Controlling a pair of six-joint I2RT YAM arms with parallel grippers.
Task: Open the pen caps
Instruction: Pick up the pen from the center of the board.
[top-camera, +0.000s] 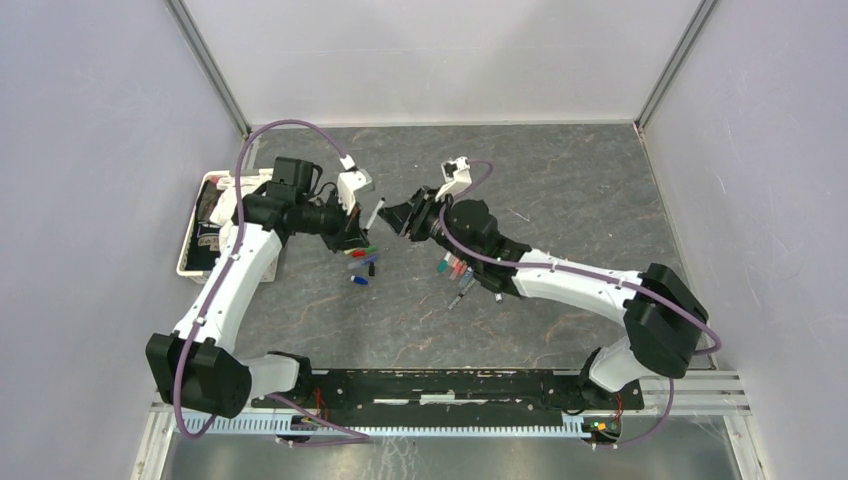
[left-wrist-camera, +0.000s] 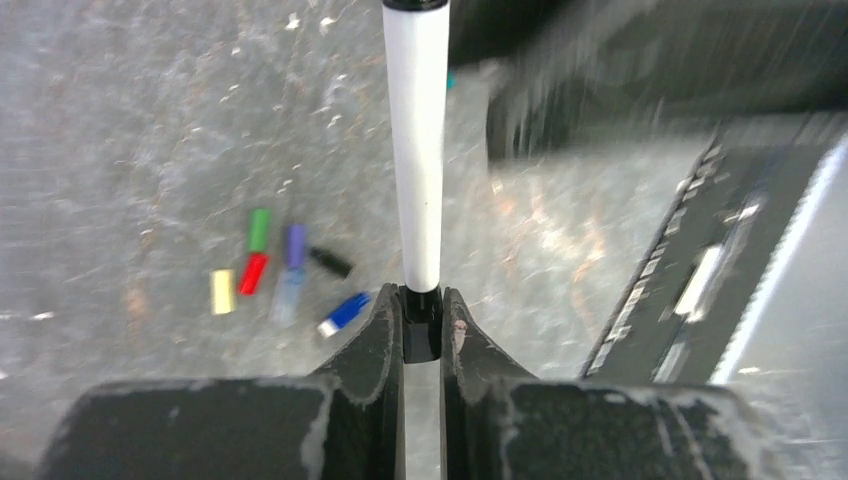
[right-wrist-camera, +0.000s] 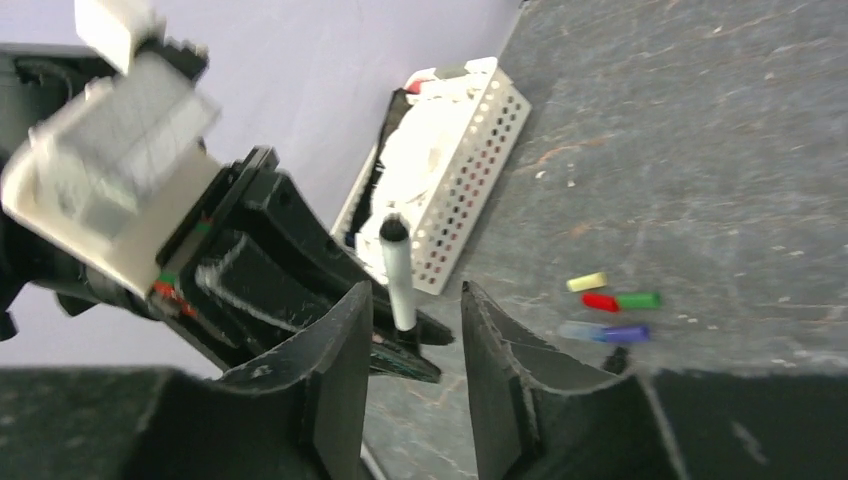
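Top view: the left pincer (top-camera: 362, 232) and right pincer (top-camera: 404, 217) face each other near mid-worktop (top-camera: 590, 190), which runs on to the far and right walls. A white basket (top-camera: 200, 225) sits against the left wall.

Left wrist view: the left pincer pinches the black end of a white pen (left-wrist-camera: 418, 150). The pen caps (left-wrist-camera: 259, 229) lie loose on the worktop just to its left.

Right wrist view: the right pincer is spread, and the pen shows in the gap.
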